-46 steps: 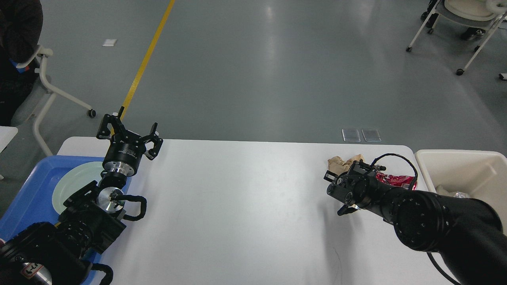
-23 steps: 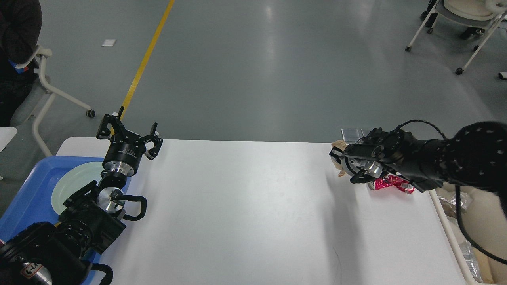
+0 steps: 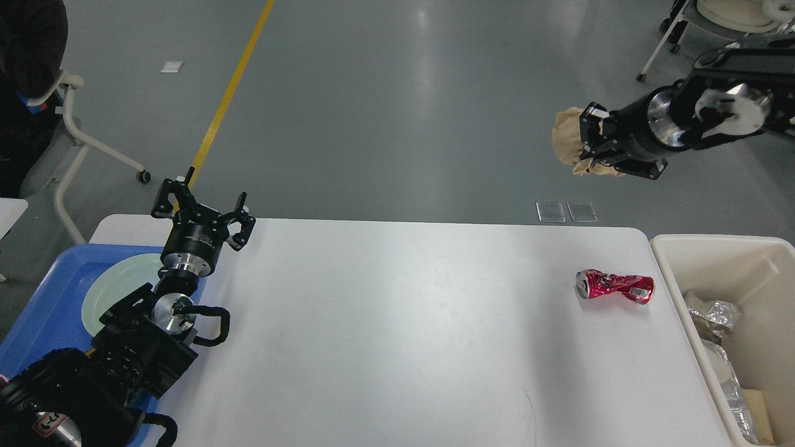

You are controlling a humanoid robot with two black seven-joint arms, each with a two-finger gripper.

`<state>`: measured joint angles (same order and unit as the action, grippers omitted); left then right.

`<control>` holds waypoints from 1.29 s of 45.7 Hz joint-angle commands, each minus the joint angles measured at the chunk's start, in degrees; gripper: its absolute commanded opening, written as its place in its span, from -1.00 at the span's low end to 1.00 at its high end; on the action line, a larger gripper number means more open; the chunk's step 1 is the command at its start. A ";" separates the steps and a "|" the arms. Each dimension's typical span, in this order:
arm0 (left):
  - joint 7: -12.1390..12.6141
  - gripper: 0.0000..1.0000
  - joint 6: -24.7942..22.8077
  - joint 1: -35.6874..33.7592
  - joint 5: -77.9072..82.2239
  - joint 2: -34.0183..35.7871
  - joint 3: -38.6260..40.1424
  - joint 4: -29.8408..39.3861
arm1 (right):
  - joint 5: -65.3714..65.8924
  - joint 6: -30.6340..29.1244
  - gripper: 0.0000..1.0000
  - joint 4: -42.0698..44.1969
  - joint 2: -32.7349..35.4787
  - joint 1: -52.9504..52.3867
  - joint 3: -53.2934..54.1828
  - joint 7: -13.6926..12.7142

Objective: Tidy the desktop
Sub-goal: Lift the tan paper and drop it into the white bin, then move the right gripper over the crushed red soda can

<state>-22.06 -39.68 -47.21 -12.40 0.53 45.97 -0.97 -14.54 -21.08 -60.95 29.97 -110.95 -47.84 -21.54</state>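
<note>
The desktop [image 3: 397,323] is a wide white tabletop. A crushed red can [image 3: 615,287] lies on its side near the right edge. High above the table's far right corner my right gripper [image 3: 587,144] is shut on a crumpled brown paper ball [image 3: 568,141]. At the far left corner my left gripper [image 3: 202,208] stands open and level with nothing between its fingers.
A blue tray [image 3: 43,304] with a pale green plate [image 3: 115,282] sits at the left edge under my left arm. A beige bin [image 3: 733,261] holding foil and other waste stands off the right edge. Chairs stand on the grey floor behind.
My right gripper has lifted the brown paper ball off the table and swung up and to the right. The red can now lies uncovered. The left arm has not moved.
</note>
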 commanded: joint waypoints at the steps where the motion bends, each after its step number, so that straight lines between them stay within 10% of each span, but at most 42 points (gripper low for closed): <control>1: 0.00 0.94 -0.04 -0.07 0.00 0.00 0.00 0.00 | 0.39 -2.04 -1.00 0.92 3.07 -0.32 -0.84 0.00; 30: 0.00 0.94 -0.04 -0.07 0.00 0.00 0.00 0.00 | 0.48 10.09 -1.00 25.96 10.28 45.37 3.10 0.18; 32: 0.00 0.94 -0.04 0.02 0.00 0.00 0.00 0.00 | 0.57 10.09 -0.46 27.54 9.41 47.57 3.72 0.18; 35: 0.00 0.94 -0.04 -0.07 0.00 0.00 0.00 0.00 | 0.48 11.75 0.95 31.58 7.12 50.04 4.07 0.18; 59: 0.00 0.94 -0.04 -0.07 0.00 0.00 0.00 0.00 | 0.13 14.66 1.00 33.44 -0.35 48.39 2.32 0.18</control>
<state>-22.06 -39.71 -47.28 -12.39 0.53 45.97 -0.97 -14.32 -6.12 -26.52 30.87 -58.08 -44.43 -21.35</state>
